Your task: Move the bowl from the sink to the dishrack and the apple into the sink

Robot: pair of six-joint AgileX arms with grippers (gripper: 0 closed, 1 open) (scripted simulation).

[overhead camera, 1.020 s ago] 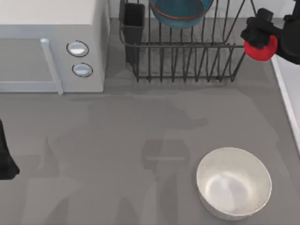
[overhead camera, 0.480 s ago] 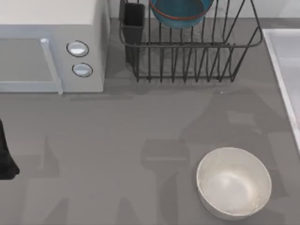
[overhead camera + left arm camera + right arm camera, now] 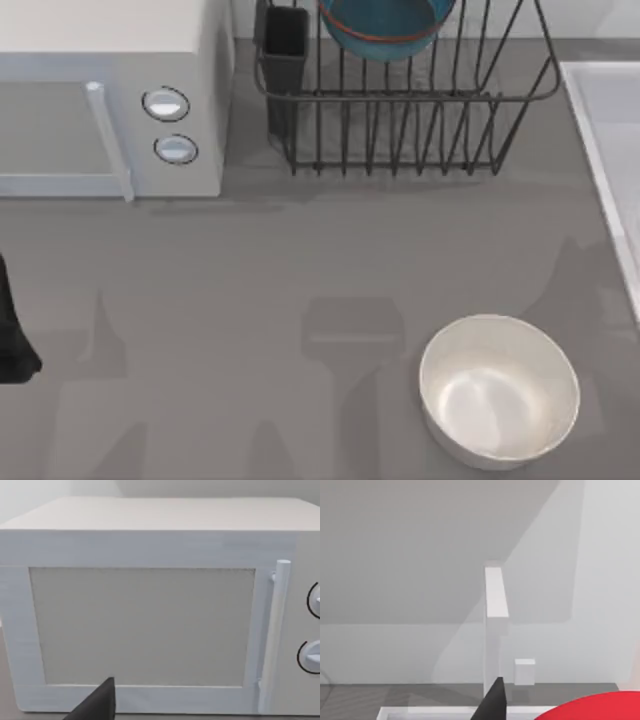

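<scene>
Bowl [image 3: 383, 25]: seated in the dishrack [image 3: 400, 100] at the upper centre of the top view; that half of the task appears done.

Apple [image 3: 592, 707]: a red curve at the lower right of the right wrist view, close under the camera, with the sink [image 3: 430, 712] rim and its white faucet [image 3: 495, 625] beyond. Judged small, light, rigid and smooth, so liable to roll; best taken across its widest girth.

Right jaws: one dark fingertip [image 3: 492, 702] shows beside the apple; whether they pinch it cannot be told.

Left arm [image 3: 12, 330]: parked at the left edge, facing the microwave [image 3: 150, 605]; jaw state cannot be told.
</scene>
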